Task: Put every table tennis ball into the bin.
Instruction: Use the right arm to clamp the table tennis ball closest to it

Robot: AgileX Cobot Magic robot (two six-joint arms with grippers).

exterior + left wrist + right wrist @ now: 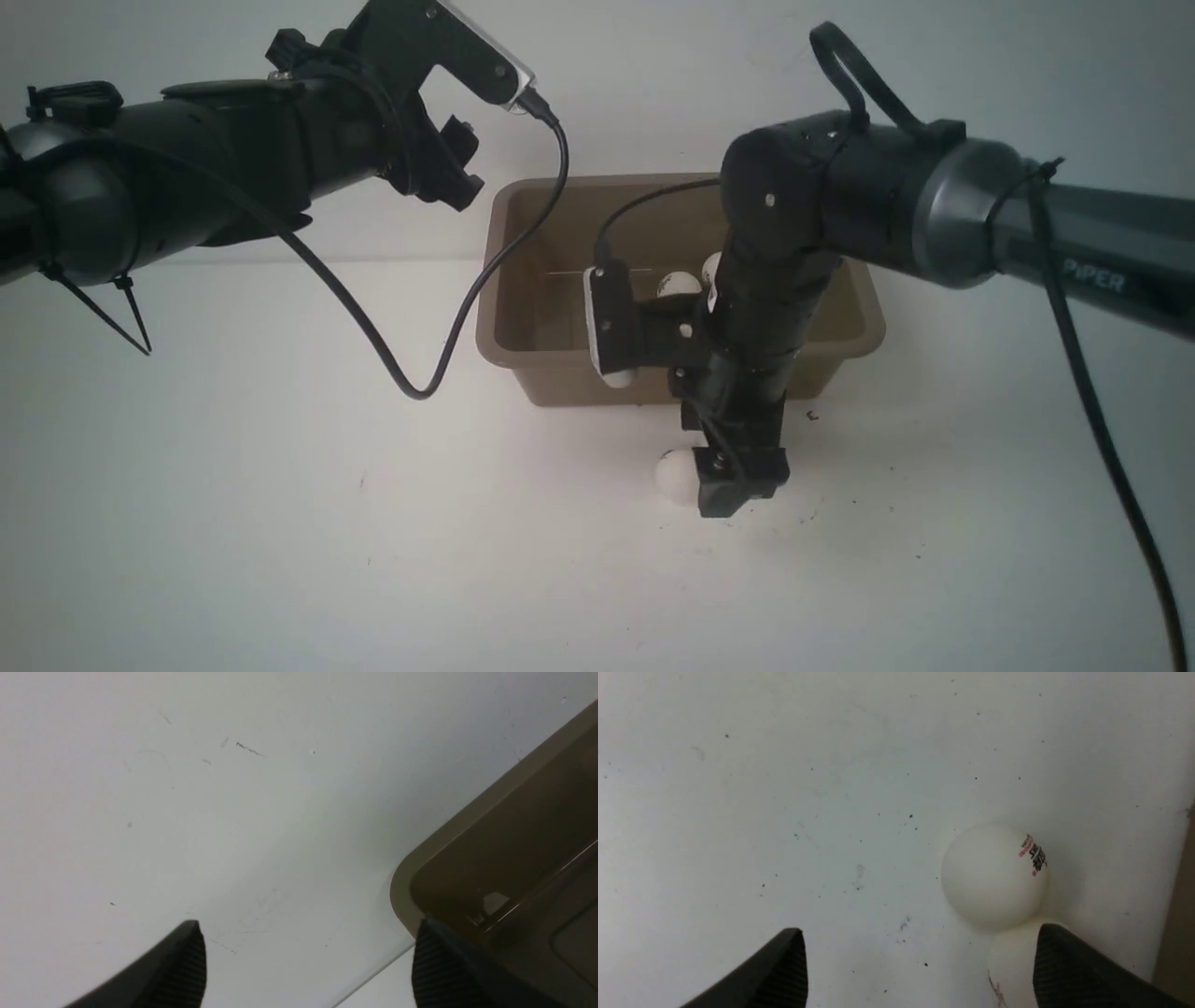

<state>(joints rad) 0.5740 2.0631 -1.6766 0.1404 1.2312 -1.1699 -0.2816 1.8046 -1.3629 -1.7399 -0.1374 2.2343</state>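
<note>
White bench (280, 523) carrying taupe bin (569, 383). Right tool (733, 495) hovering low, jaws spread, gripping nothing; nearest table tennis ball (674, 476) lying on bench just left of it, outside jaws. Left tool (308, 933) released, raised farther off.

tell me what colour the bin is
Plain taupe, a brownish grey with no pattern; the bin shows best in the front view.

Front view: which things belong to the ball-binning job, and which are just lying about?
Job: bin; balls inside it; two balls on the table.
Lying about: dark speck beside the bin; hanging camera cable.
</note>
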